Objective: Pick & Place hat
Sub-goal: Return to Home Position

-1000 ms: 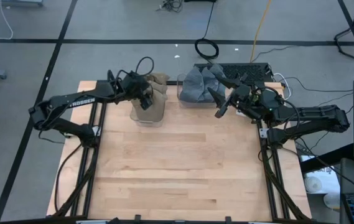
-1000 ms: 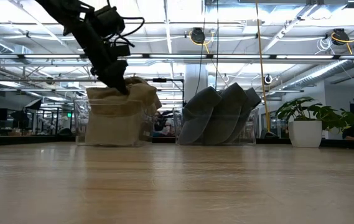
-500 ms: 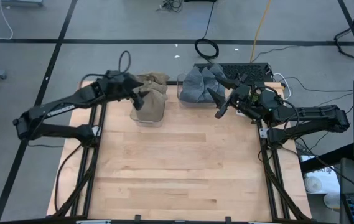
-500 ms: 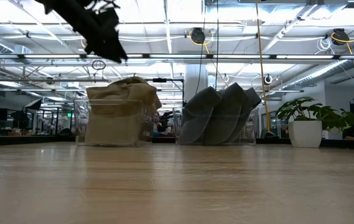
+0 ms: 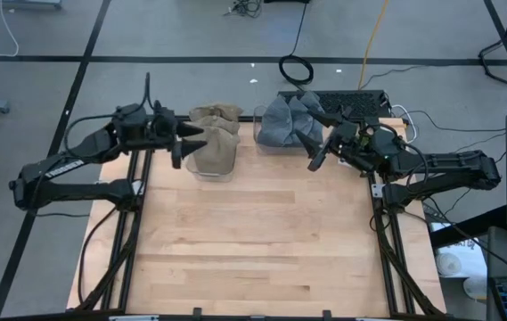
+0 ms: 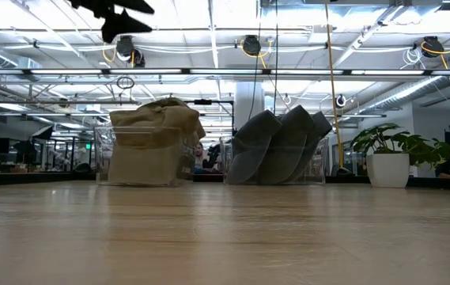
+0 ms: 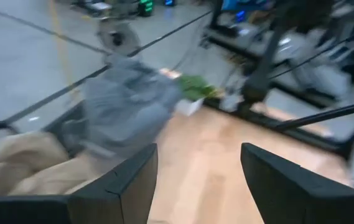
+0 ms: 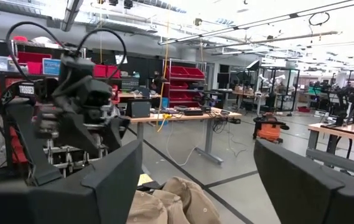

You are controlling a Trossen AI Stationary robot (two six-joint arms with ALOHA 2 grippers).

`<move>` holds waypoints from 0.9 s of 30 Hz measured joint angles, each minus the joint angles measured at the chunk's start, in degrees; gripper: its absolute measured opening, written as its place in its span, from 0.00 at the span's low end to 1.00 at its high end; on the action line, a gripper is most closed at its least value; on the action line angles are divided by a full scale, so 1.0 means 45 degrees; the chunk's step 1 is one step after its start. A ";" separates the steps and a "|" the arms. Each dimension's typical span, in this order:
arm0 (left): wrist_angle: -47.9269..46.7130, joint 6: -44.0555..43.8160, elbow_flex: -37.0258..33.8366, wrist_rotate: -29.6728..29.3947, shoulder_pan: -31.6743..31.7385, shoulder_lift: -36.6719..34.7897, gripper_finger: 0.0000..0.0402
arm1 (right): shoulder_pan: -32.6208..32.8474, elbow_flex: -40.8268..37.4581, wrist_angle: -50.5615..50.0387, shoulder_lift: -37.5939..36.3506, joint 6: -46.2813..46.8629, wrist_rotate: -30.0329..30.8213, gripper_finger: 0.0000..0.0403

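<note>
A pile of tan hats [image 5: 215,141] sits in a clear bin at the table's far edge, also seen in the low view [image 6: 153,142]. Beside it, to the right, grey hats [image 5: 286,120] stand leaning together in a second clear bin [image 6: 280,146]. My left gripper [image 5: 191,144] hangs open in the air just left of the tan hats, its fingers nearly level and pointing at them, with nothing between them [image 7: 198,152]. My right gripper [image 5: 314,147] hovers open right of the grey hats, holding nothing [image 8: 196,149].
A keyboard [image 5: 338,102] lies behind the grey hats, off the table's far edge. A cable loop [image 5: 296,69] is on the floor beyond. The wooden tabletop [image 5: 262,241] stretches from the bins to the near edge. A potted plant [image 6: 387,158] stands on the table, right of the grey hats.
My left gripper has risen off the tan hat pile and drawn back toward the table's left edge. It has tipped from pointing down to almost level. The tan hats stay in their bin.
</note>
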 joint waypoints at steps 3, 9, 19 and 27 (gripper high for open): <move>0.0587 -0.0818 0.0000 0.0986 -0.0245 -0.0240 0.60 | 0.0000 0.0000 -0.0026 0.0000 0.0005 0.0000 0.76; 0.2411 -0.2432 0.0005 0.2546 -0.0808 -0.0352 0.70 | 0.0000 0.0000 -0.0032 0.0000 0.0009 -0.0688 0.76; 0.5124 -0.4483 0.0005 0.2865 -0.1275 -0.0347 0.89 | 0.0000 0.0000 0.0406 0.0005 0.0797 -0.1001 0.76; 0.6367 -0.4560 0.0005 0.2873 -0.1275 -0.0347 0.93 | 0.0000 0.0005 0.0867 0.0005 0.1676 -0.0986 0.76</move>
